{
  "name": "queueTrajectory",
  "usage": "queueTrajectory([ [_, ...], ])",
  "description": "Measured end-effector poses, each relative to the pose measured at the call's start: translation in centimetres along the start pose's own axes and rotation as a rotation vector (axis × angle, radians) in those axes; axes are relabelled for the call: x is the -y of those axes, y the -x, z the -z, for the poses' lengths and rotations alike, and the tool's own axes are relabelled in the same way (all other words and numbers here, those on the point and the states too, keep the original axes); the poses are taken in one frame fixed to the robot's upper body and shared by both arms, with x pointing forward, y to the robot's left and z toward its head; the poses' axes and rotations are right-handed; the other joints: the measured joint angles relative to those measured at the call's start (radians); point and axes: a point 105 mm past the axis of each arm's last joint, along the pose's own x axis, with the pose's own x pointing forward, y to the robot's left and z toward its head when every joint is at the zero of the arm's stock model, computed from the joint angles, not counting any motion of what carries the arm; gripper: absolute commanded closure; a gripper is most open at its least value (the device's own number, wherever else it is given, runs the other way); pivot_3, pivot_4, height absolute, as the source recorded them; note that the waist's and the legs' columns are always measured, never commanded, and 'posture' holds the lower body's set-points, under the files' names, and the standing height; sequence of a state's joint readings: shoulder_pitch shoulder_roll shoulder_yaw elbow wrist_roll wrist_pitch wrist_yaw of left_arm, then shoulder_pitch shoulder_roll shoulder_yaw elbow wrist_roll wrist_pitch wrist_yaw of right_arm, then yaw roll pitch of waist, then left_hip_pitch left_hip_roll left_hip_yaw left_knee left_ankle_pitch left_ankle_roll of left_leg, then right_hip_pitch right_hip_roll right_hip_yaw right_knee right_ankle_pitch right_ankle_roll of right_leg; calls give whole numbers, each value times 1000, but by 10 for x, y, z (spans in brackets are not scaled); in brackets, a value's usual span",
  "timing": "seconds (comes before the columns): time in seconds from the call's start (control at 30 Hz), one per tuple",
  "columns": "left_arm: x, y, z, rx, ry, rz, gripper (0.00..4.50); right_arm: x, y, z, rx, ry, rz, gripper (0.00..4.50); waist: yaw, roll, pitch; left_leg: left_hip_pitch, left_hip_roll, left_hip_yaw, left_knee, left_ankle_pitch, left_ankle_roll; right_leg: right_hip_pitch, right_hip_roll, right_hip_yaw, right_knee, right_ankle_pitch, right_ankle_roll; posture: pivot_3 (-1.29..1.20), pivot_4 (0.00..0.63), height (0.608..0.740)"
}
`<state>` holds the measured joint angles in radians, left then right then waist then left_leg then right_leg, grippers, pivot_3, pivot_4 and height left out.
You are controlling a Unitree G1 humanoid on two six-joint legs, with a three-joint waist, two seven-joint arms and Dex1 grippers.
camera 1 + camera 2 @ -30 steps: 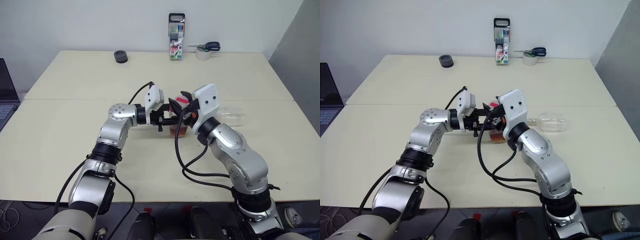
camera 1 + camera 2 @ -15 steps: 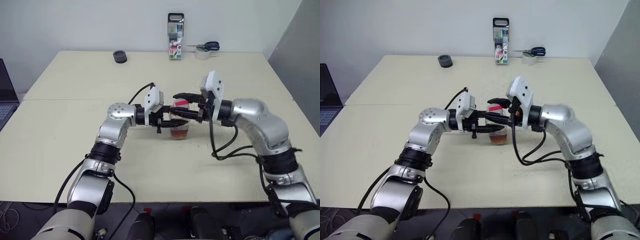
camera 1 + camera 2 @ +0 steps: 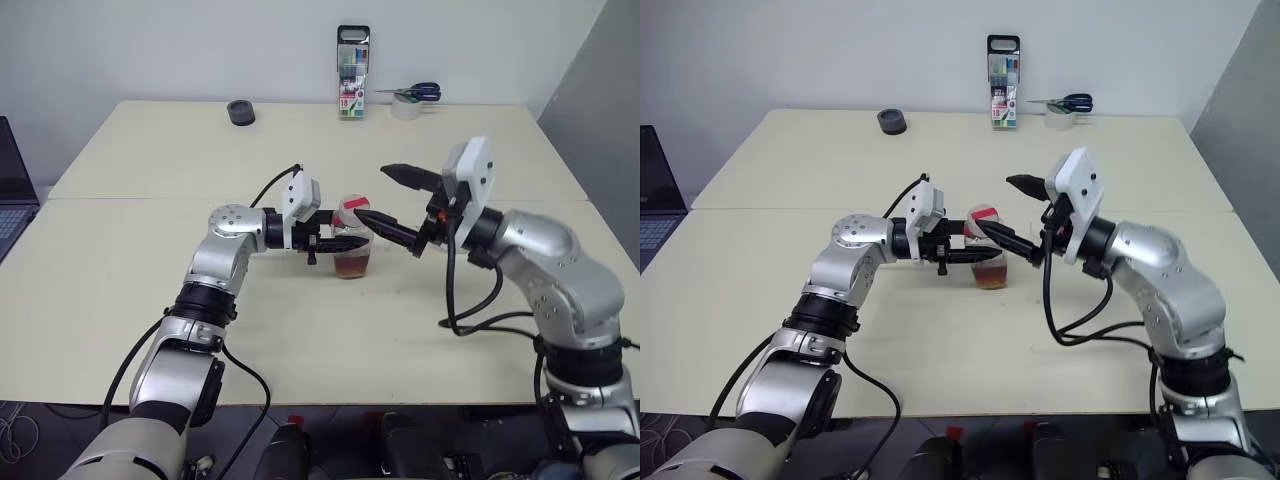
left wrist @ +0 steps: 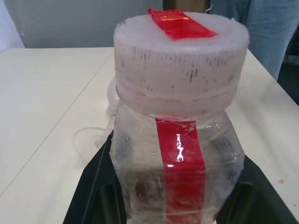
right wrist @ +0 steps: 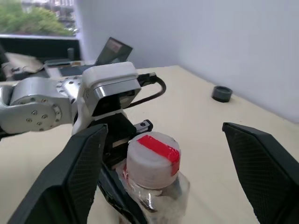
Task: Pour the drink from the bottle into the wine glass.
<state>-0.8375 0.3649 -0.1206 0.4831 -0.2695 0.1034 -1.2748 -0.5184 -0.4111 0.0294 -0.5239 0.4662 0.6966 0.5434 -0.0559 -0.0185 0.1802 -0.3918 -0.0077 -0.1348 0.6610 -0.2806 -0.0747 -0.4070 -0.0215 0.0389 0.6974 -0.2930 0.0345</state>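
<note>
The bottle stands upright on the table, a little reddish-brown drink in its bottom. Its white cap with a red strip is on. My left gripper comes in from the left and is shut on the bottle's body below the cap. My right gripper hangs open just right of the cap, one finger above it and one beside it, touching nothing. My right arm hides the wine glass in the head views. A clear glass shape lies on the table past the bottle.
At the table's far edge stand a marker case, a tape roll with scissors and a black roll. A laptop sits at the left edge. A person in jeans stands by the table's near right corner.
My right gripper has let go of the cap, opened wide and drawn back to the right. The cap stays on the bottle. The left gripper and the bottle have held still.
</note>
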Motion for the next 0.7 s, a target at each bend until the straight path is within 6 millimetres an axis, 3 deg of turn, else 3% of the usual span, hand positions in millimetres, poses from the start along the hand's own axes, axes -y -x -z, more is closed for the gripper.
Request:
queueTrajectory([
  [0.17,-1,-2,4,3,20,-8,2734,-6,-12,13,3,-12,235,231,-2,0,0,1,0,1,0,1,-2,-1,1,1,1,0,0,0,150,740],
  [0.43,-4,-5,0,8,-7,-20,2734,-25,-31,14,16,-43,279,231,-1,0,0,0,0,0,0,1,-2,-1,1,1,0,0,0,0,150,740],
  [0.7,-4,-6,-1,12,-20,-22,2734,-12,-36,25,-20,-56,386,231,-2,0,0,0,0,1,0,1,-2,-1,1,1,0,0,0,0,150,740],
])
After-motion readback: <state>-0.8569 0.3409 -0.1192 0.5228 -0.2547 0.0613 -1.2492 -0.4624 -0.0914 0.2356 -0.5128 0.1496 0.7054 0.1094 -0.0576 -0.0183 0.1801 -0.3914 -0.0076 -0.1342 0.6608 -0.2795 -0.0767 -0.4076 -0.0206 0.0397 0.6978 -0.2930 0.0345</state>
